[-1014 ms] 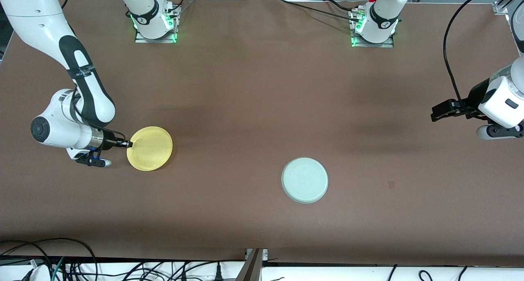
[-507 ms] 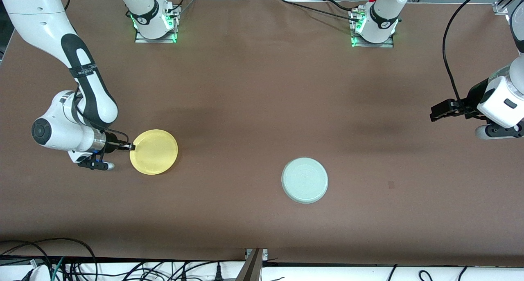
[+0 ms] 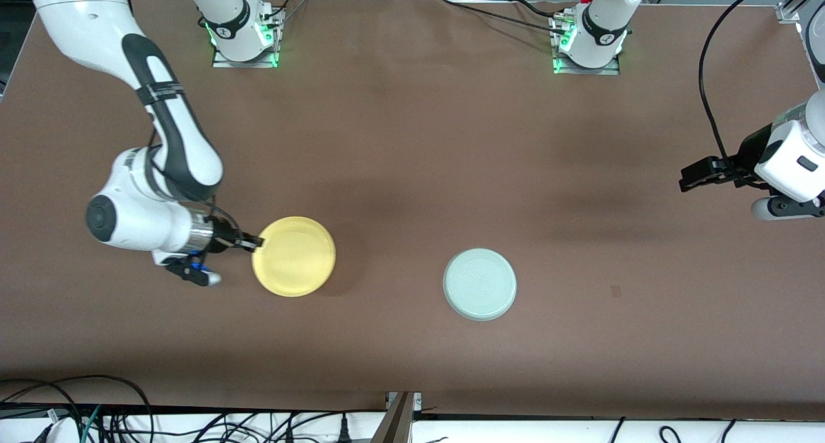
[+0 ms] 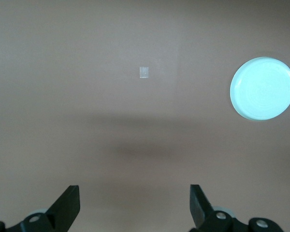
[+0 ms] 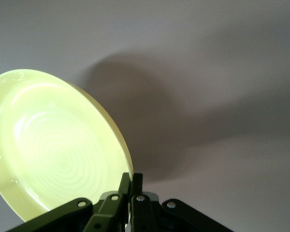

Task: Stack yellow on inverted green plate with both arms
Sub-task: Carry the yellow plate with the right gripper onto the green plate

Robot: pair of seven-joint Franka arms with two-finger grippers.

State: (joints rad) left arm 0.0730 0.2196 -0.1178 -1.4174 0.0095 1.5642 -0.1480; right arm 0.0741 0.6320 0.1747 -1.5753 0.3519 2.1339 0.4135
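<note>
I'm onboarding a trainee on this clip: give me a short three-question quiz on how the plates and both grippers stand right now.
1. True or false: the yellow plate is already stacked on the green plate.
2. Which gripper is pinching the yellow plate's rim? A) right gripper B) left gripper C) neither
3. Fill in: the green plate lies on the table with its ____ side up.

Key
1. False. The yellow plate is held in the air over the table, apart from the green plate, toward the right arm's end.
2. A. The left gripper waits open over the table at the left arm's end.
3. Top: its concentric rings show.
</note>
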